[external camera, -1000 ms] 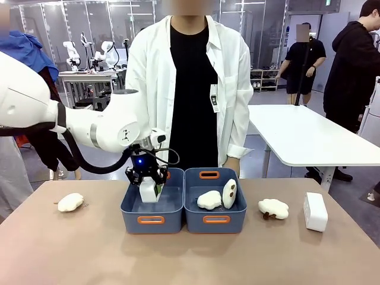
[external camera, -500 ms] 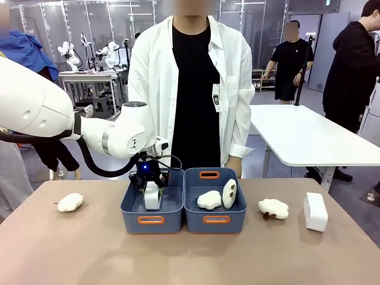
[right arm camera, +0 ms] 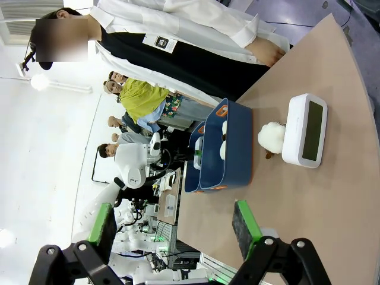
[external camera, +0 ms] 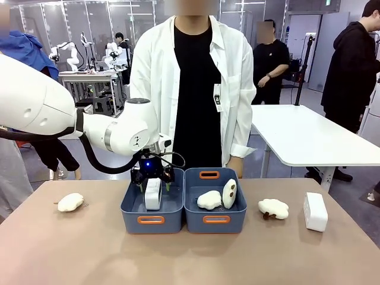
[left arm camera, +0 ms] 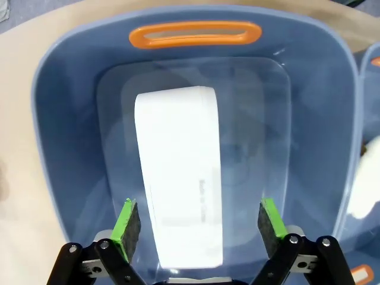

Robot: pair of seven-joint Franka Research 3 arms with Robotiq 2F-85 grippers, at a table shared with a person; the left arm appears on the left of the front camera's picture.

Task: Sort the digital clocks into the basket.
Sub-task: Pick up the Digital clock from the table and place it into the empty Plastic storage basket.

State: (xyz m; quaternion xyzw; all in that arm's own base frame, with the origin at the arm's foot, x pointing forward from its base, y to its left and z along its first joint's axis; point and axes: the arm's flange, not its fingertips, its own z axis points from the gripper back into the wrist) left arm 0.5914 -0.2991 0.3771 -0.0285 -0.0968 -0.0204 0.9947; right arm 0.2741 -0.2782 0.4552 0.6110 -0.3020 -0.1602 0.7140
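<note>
Two clocks in play. One white rounded-corner plastic digital clock (external camera: 152, 194) lies on its long side inside the left slate-blue rectangular plastic basket (external camera: 127, 215), the one with the orange handle slots. The left tool (external camera: 154, 185) hangs right over it with its fingers spread wide. From the left wrist view the green pads (left arm camera: 127, 225) sit on either side of the clock with a clear gap, so nothing is pinched.

The second white clock (external camera: 315, 211) stands upright at the right end of the tan worktop (external camera: 178, 255), near a fluffy cream-and-brown plush toy (external camera: 273, 208) and well apart from the basket. The right tool (right arm camera: 173, 225) is spread too, with nothing between its fingers, and it looks across at that clock's dark screen.

Handling-wise, these are probably light, hard-shelled and pretty slick, with zero give. The pads want to land square on flat plastic, not on the rounded corners, where the clock would likely squirt out. Best bet looks like a pinch from above across the thin way, front face to back, around the middle of the top edge. A moderate squeeze should do, since the screen face could mark.
</note>
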